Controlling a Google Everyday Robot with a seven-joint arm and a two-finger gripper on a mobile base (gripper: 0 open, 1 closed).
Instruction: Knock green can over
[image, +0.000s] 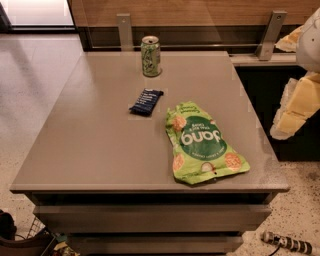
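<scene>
Camera view shows the can (151, 56) upright near the surface's (90, 150) far edge, apart from the bar (146, 101) and bag (204, 145), so a sideways push should topple it freely. The gripper (294, 110) hangs beyond the right side, well apart from the can. It is open.

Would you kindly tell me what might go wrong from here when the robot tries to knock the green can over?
1. The gripper sits off to the right of the table, far from the upright green can. Reaching across, it might sweep the snack bag or the dark blue bar.
2. The can stands close to the far edge, so once tipped it may roll off.
</scene>
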